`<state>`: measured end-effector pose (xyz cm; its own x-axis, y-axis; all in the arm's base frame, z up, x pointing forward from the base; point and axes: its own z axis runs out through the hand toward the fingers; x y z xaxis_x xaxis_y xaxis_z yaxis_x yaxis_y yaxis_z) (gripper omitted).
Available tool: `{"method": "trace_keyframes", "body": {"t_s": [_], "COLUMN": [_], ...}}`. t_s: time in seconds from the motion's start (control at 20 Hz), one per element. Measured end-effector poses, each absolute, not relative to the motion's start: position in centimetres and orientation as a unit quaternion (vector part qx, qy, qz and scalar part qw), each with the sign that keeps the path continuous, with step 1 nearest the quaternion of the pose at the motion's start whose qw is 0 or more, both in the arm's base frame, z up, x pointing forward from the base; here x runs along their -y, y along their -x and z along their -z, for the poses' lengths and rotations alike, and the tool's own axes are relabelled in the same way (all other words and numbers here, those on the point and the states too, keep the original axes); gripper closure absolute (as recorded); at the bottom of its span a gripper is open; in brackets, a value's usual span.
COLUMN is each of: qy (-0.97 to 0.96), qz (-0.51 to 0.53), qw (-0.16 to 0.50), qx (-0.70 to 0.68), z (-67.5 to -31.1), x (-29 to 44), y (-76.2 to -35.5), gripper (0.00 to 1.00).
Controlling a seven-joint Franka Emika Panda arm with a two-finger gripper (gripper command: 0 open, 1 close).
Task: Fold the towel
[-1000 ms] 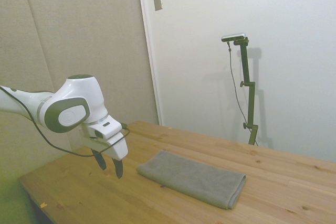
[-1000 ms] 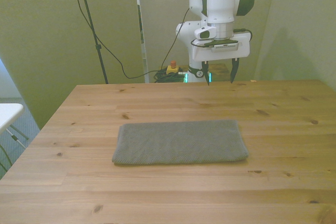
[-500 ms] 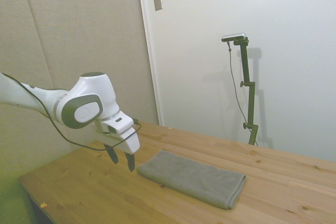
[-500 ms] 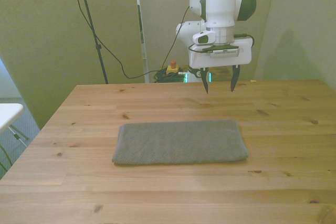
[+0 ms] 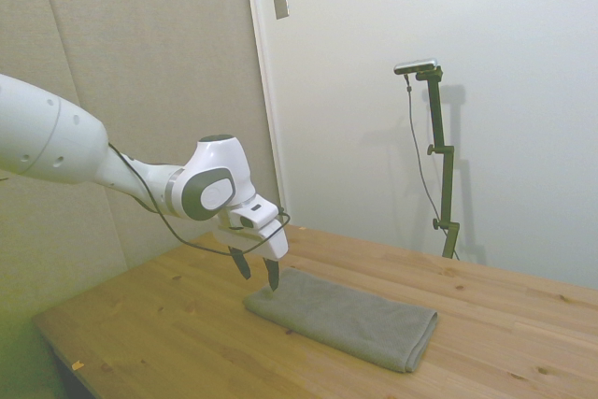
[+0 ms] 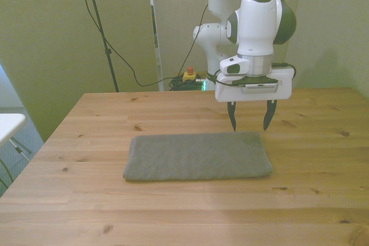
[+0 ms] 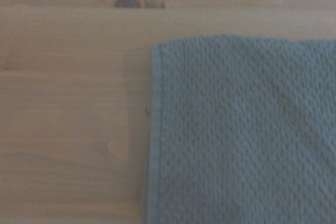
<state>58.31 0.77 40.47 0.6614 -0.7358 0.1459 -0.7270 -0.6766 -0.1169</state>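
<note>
Towel [image 6: 197, 156]: grey-brown terry cloth, flat on wooden table [image 6: 173, 211], near its middle; long axis across the front view, left to right; appears already doubled, with a thick rounded edge at the near long side and layered edges at the end on the front view's right; one corner and a hemmed short edge filling much of the wrist view [image 7: 241, 129], bare table boards beside it. Gripper [image 6: 249, 120]: on the white arm, pointing down; fingers [image 6: 232, 120] spread wide, nothing held between them; tips above the cloth's far long edge, at the end toward the front view's right; not touching by the look of the side view [image 5: 258, 269], where a small gap shows between fingertips and fabric. Key relation: towel directly beneath and stretching away from the fingers toward the front view's left, so that the near end sits under the gripper and the whole length runs off to one side; line between the two fingers parallel to the towel's long axis. Stage, as judged: approach to a grasp at that end or corner, fold not yet begun. Next move, as judged: short descent onto the edge, closing on all layers there, then carrying that end over toward the opposite short end; risk of pinching only the top layer of so thick a cloth.
</note>
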Motion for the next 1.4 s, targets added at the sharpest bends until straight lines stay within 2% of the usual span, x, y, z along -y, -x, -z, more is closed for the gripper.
{"method": "trace_keyframes", "body": {"t_s": [0.25, 0.55, 0.75, 1.0, 1.4], "qy": [0.898, 0.877, 0.867, 0.867, 0.870], "qz": [0.124, 0.112, 0.110, 0.102, 0.136], "qw": [-0.042, -0.110, -0.152, -0.166, -0.224], "qx": [-0.420, -0.453, -0.461, -0.459, -0.418], "z": [-39.2, -37.7, -37.7, -37.2, -36.2], "x": [-5.3, -8.6, -8.4, -8.4, -9.3], "y": [-61.4, -62.8, -62.7, -62.4, -62.3], "gripper": [0.00, 0.00, 0.00, 0.00, 0.00]}}
